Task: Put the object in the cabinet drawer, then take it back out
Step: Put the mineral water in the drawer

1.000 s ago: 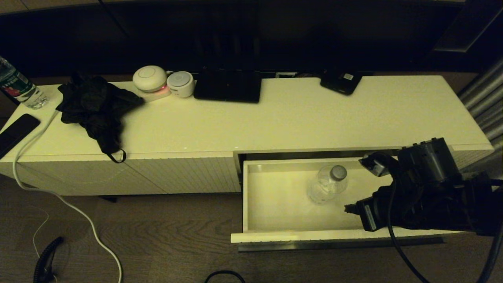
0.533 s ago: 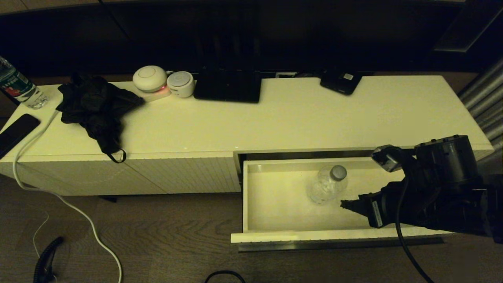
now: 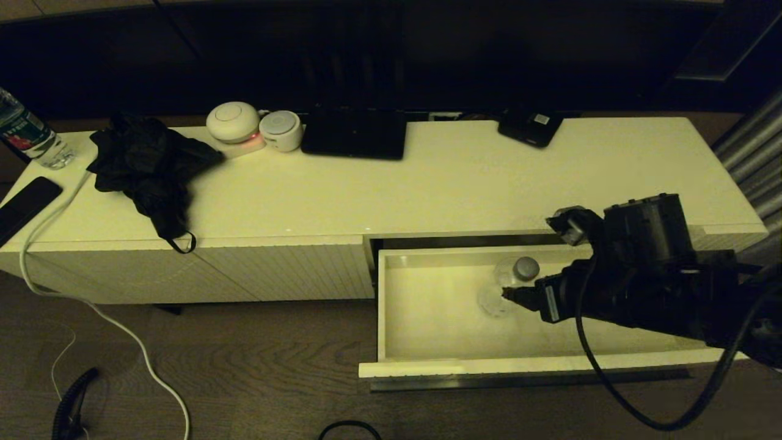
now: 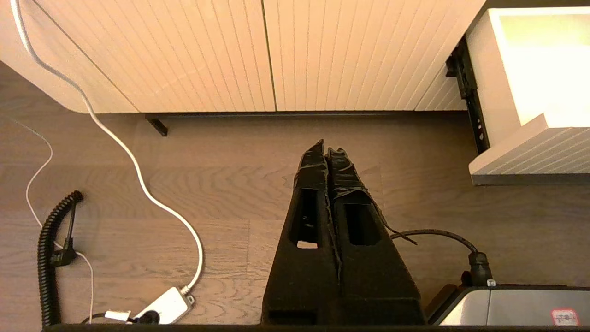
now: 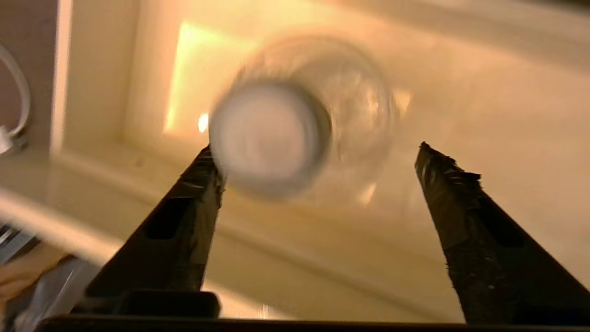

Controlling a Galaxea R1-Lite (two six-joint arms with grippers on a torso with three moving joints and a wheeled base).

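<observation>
- Clear plastic, the bottle (image 3: 507, 286) stood upright inside the open drawer (image 3: 427, 360), towards its back, grey cap (image 5: 269, 138) on top.
- The drawer hung pulled out from the right half of the cabinet (image 3: 427, 183).
- The right gripper (image 3: 510, 294) reached over the drawer from the right, tips at the bottle's body below the cap.
- Its fingers (image 5: 198, 193) were spread wide and gripped nothing; in the right wrist view the cap sat between them, close against one finger and well apart from the other.
- The bottle looked ready to be taken back out, so the grasp seemed the step in hand.
- Off-centre as it was, closing could push the bottle sideways first and tip it, since it looked light and near empty.
- A smooth, thin wall might buckle or slip if pinched too high, near the cap.
- Lifting at an angle might knock the bottle's base on the drawer's wall.
- The left gripper (image 4: 328, 152) hung parked over the floor in front of the cabinet, fingers pressed together, empty.
</observation>
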